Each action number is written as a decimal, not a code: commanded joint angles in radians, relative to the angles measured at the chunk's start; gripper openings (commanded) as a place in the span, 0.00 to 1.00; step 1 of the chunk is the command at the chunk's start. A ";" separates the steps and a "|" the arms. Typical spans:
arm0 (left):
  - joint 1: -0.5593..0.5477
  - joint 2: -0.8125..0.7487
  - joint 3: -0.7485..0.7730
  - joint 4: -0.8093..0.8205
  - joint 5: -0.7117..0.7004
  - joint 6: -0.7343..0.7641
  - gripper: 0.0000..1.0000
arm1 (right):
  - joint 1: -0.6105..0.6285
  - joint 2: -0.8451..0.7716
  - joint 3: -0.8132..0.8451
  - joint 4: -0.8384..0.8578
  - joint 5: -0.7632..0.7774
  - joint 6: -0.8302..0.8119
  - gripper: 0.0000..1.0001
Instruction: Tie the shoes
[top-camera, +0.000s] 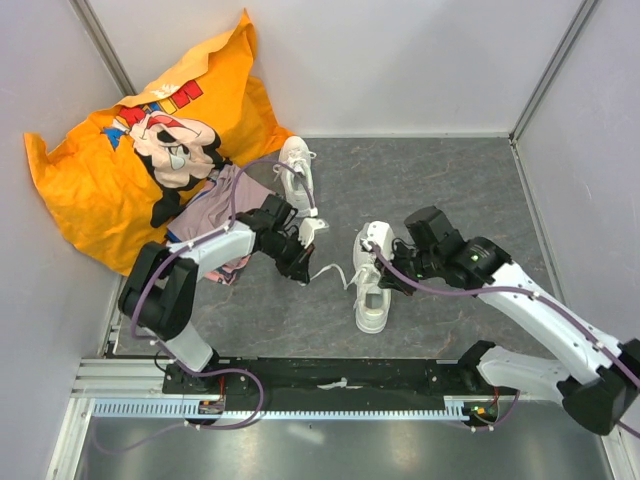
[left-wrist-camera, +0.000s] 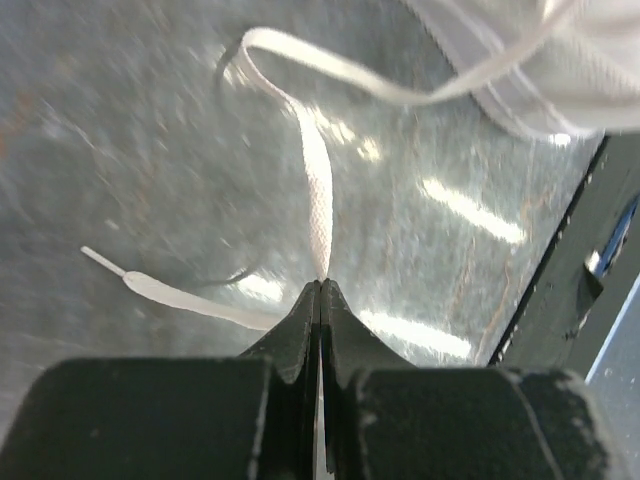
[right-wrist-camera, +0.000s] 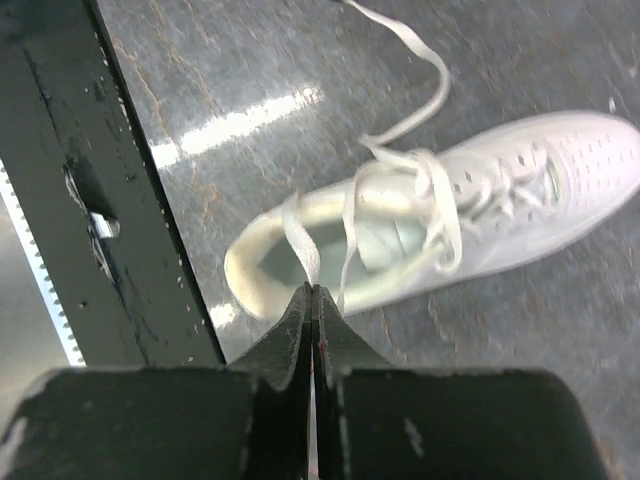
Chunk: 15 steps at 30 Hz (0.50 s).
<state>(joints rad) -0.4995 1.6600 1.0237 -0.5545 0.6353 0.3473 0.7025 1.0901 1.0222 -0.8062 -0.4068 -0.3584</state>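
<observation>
One white sneaker (top-camera: 371, 280) lies mid-table with its heel toward the near edge; it also shows in the right wrist view (right-wrist-camera: 520, 200). The other sneaker (top-camera: 297, 170) lies farther back, beside the left arm. My left gripper (top-camera: 303, 270) is shut on a white lace (left-wrist-camera: 316, 190) that runs up to the near shoe (left-wrist-camera: 570, 70); the lace's free end (left-wrist-camera: 150, 290) trails on the floor. My right gripper (top-camera: 384, 272) is shut on another lace (right-wrist-camera: 300, 245) of the same shoe, just above its opening. The jaws are pressed together in both wrist views (left-wrist-camera: 320, 288) (right-wrist-camera: 312, 290).
An orange cushion with a cartoon print (top-camera: 100, 170) and a pinkish-purple folded garment (top-camera: 215, 200) lie at the back left. A black rail (top-camera: 340, 375) runs along the near edge and shows in the right wrist view (right-wrist-camera: 110, 200). Grey walls enclose the table.
</observation>
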 joint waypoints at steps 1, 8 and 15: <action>0.001 -0.103 -0.074 0.041 0.044 0.087 0.02 | -0.029 -0.065 -0.027 -0.053 0.000 0.035 0.00; 0.001 -0.187 -0.135 -0.016 -0.003 0.336 0.02 | -0.095 -0.023 -0.001 -0.088 0.002 0.030 0.00; -0.001 -0.282 -0.160 -0.065 0.013 0.587 0.07 | -0.103 0.060 0.055 -0.151 -0.018 0.038 0.00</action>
<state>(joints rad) -0.4995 1.4284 0.8509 -0.5869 0.6266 0.7139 0.6025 1.1172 1.0126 -0.9222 -0.4034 -0.3393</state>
